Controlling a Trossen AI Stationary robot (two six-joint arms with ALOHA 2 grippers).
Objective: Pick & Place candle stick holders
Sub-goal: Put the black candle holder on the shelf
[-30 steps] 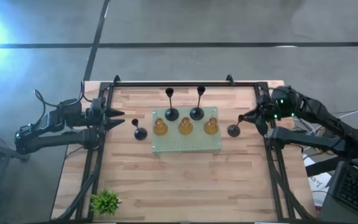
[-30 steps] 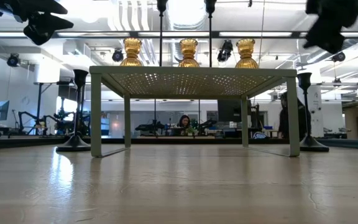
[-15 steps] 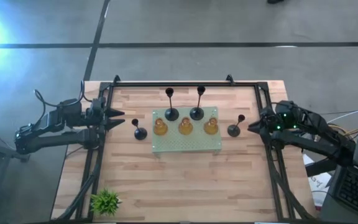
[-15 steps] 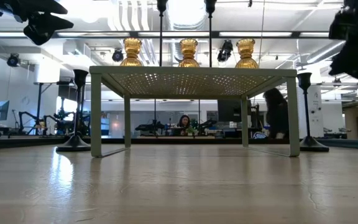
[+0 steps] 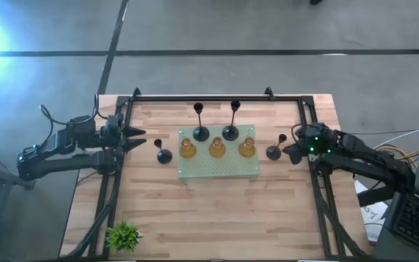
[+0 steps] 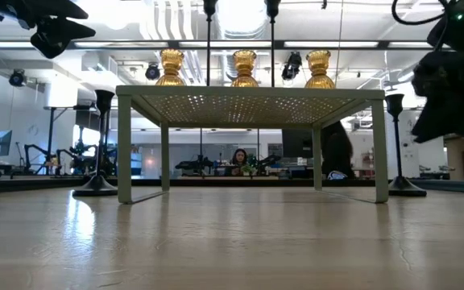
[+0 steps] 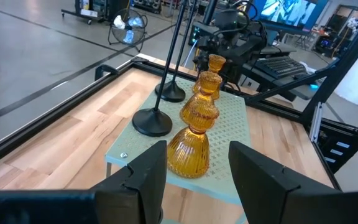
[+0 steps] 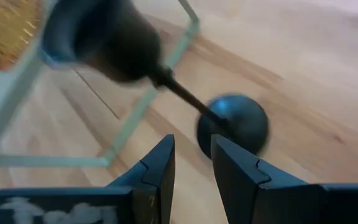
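Observation:
Three amber holders (image 5: 217, 148) stand in a row on the pale green perforated board (image 5: 220, 170), with two black stemmed holders (image 5: 201, 133) behind them. A third black holder (image 5: 164, 155) stands on its round base on the table left of the board. A fourth black holder (image 5: 273, 151) stands right of the board. My right gripper (image 5: 291, 150) is open and low, just right of that holder. In the right wrist view its fingers (image 8: 191, 146) point at the holder's stem (image 8: 182, 96) and base (image 8: 235, 124). My left gripper (image 5: 140, 138) waits open at the table's left edge.
A small green plant (image 5: 124, 235) sits at the near left corner. Black frame rails (image 5: 217, 98) run along the table's far, left and right sides. The board stands on thin legs (image 6: 125, 145). A person (image 6: 337, 153) shows in the room beyond.
My right gripper has come down and moved toward the table's near edge, then toward the black holder right of the board. All the holders have stayed in place.

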